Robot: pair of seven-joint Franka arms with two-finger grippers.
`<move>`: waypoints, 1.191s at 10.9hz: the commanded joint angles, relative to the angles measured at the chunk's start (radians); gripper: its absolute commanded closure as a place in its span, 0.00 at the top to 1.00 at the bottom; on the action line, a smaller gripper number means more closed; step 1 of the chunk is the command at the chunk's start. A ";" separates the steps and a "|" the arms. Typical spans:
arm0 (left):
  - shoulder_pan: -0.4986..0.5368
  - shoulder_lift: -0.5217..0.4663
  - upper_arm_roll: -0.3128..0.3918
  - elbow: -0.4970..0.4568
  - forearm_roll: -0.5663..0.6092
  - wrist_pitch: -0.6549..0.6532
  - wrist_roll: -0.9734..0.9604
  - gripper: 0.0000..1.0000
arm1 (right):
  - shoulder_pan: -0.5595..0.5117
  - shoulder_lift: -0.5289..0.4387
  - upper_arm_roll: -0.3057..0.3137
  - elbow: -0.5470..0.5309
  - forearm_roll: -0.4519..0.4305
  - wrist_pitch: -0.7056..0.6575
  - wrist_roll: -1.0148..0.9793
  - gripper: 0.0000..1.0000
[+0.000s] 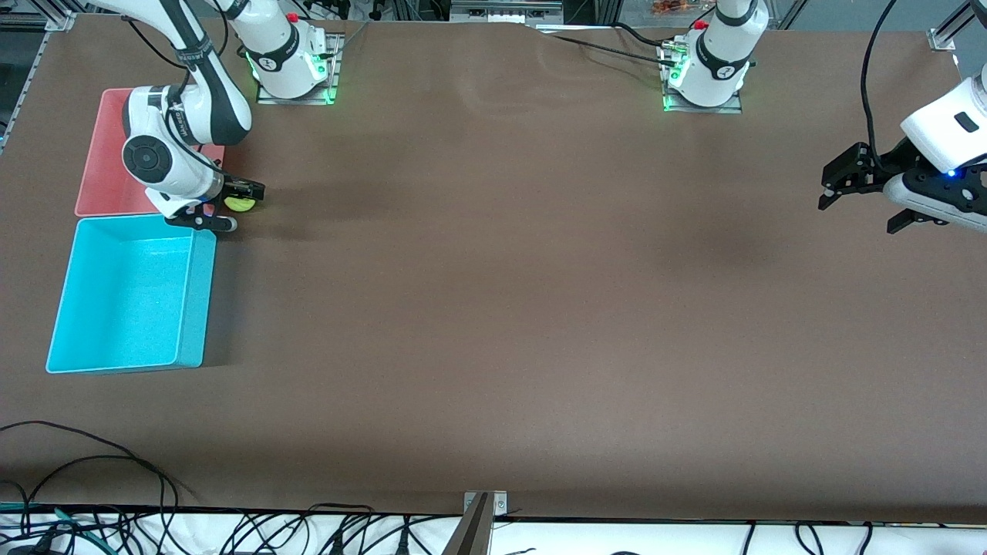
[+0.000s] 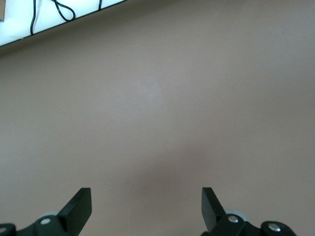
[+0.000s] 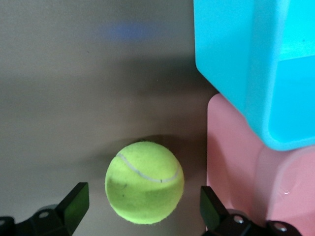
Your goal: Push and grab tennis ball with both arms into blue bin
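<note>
The black fingers (image 1: 231, 223) of the right gripper (image 1: 235, 204) are seen spread wide in the front view, low at the table, with the small fuzzy yellow-green tennis ball (image 1: 240, 203) between them, not clamped. The ball lies on the brown table (image 1: 493, 308), just beside the salmon-pink rectangular plastic tub (image 1: 104, 185) and at roughly 1 o'clock from the bright cyan-blue rectangular plastic bin (image 1: 131, 297). The left gripper (image 1: 864, 204) hangs over the left arm's end of the table, spread wide, holding nothing; that arm waits.

Left wrist view: two parted fingertips (image 2: 78, 206) over bare table only.

Right wrist view: the ball (image 3: 144, 182) is recorded between the parted fingertips (image 3: 76, 206), on the table, with the pink tub (image 3: 236, 162) just beside it and the blue bin (image 3: 256, 64) near.
</note>
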 commanded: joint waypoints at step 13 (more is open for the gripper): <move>0.162 0.012 -0.213 0.036 0.034 -0.043 -0.023 1.00 | 0.013 0.046 0.060 0.074 -0.020 -0.070 0.050 1.00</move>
